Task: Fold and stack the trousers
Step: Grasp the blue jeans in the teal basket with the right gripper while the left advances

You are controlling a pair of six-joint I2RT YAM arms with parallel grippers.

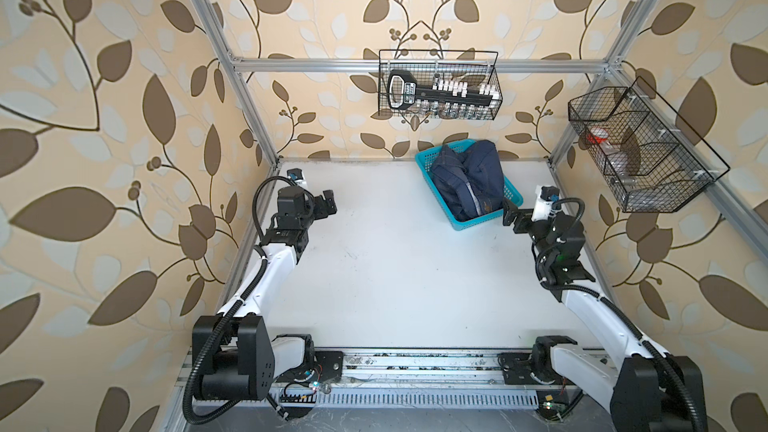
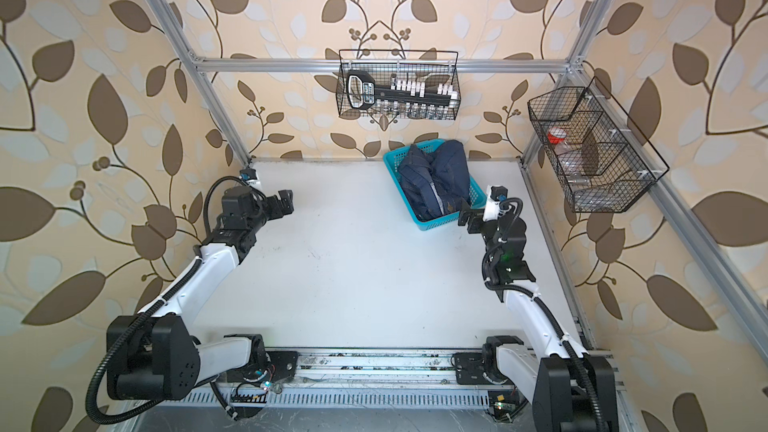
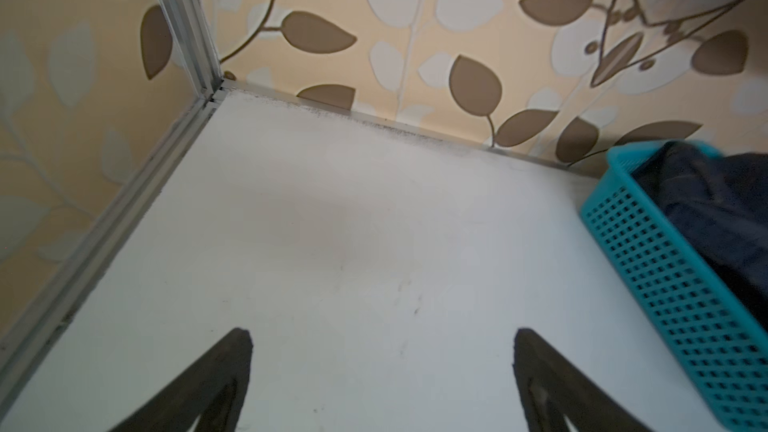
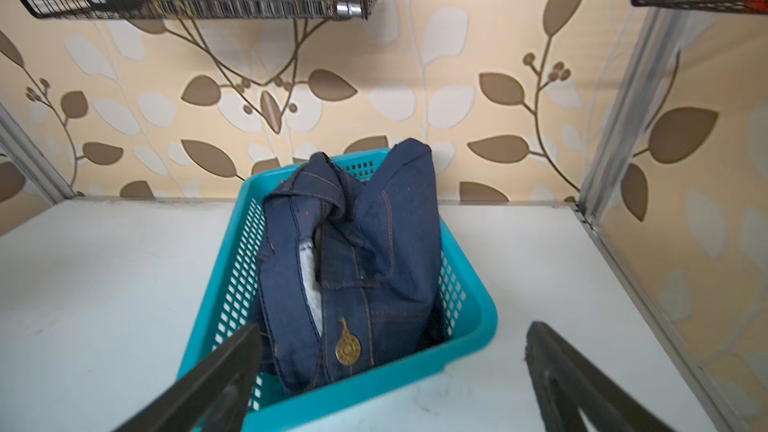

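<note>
At the far right of the worktop (image 1: pixel 395 268), close to the back wall, the trousers (image 1: pixel 469 176) sit bundled inside a turquoise basket (image 1: pixel 478 224). Both top views show the dark denim heaped above the rim in a loose, rounded lump, with none of it lying on the worktop. From the right wrist camera the bundle looks crumpled rather than folded. The waistband with its brass button (image 4: pixel 348 349) faces the basket's near wall, a strip of pale lining shows beside it, and the orange stitching runs in several directions.

The right tool (image 1: pixel 508 214) hangs just beside the basket's near corner with its jaws spread wide and nothing between them. In its own wrist view one finger (image 4: pixel 232 363) stands in front of the perforated wall and the other over bare worktop. Whether that finger touches the plastic cannot be told. The left tool (image 1: pixel 329 204) is also released and empty, with its jaws wide apart. It sits over bare worktop on the left side, well apart from the basket.

Judging by this, the task is at its very start. No fold has been made, nothing is stacked, and the trousers have not yet left the basket. The whole sequence appears to remain: grasping the denim, lifting it out, spreading the long legs flat on the open worktop, then folding and placing the result. The right tool seems the better placed for the first grasp. The stiff, tangled bundle may drag the light basket along when it is pulled.
</note>
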